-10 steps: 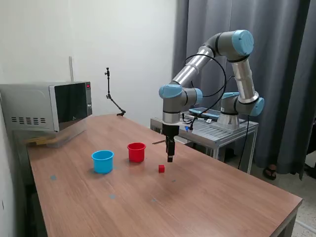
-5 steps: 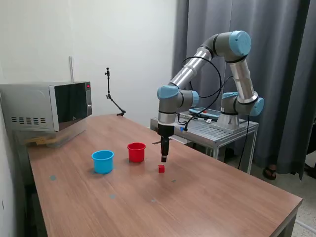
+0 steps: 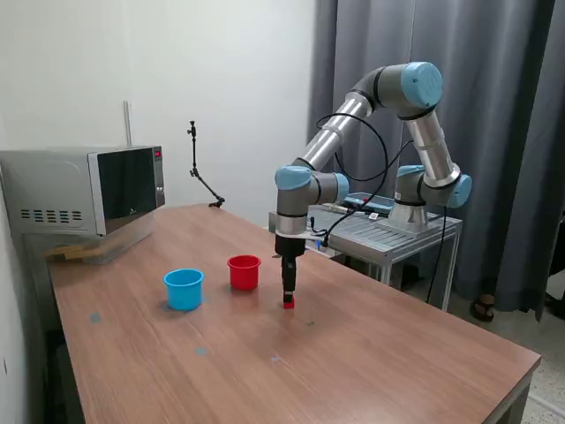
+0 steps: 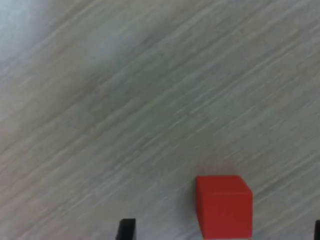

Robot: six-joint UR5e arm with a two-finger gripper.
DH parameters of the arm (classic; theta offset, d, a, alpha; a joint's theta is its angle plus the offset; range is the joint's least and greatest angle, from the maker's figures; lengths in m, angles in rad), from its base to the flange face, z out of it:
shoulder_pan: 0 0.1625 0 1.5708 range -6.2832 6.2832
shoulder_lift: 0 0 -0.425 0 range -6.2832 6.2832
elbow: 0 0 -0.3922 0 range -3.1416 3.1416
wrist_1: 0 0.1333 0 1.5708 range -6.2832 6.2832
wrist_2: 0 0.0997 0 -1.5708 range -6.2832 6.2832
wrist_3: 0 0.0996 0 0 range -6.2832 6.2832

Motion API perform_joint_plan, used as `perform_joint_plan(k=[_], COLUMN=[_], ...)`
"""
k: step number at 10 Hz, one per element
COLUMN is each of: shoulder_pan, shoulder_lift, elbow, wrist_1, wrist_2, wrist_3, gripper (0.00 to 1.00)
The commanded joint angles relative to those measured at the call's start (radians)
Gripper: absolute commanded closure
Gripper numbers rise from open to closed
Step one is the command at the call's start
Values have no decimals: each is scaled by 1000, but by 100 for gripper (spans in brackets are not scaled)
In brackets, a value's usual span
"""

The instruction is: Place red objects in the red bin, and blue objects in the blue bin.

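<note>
The gripper (image 3: 288, 299) is down at the table (image 3: 371, 353), fingers spread apart with the red cube (image 4: 223, 206) between them, about midway. Centre frame, the red cup (image 3: 244, 271) stands just left; the blue cup (image 3: 184, 288) farther left. Open tabletop all round.
</note>
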Motion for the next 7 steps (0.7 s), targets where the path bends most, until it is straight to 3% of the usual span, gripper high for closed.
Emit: perform_joint_plan(k=[1,7], shoulder_pan=[0,10], shoulder_lift=[18,40], elbow=[-12,-26], wrist_1=[0,0], wrist_2=[0,0], wrist_3=[-2,-2], gripper=[0,0])
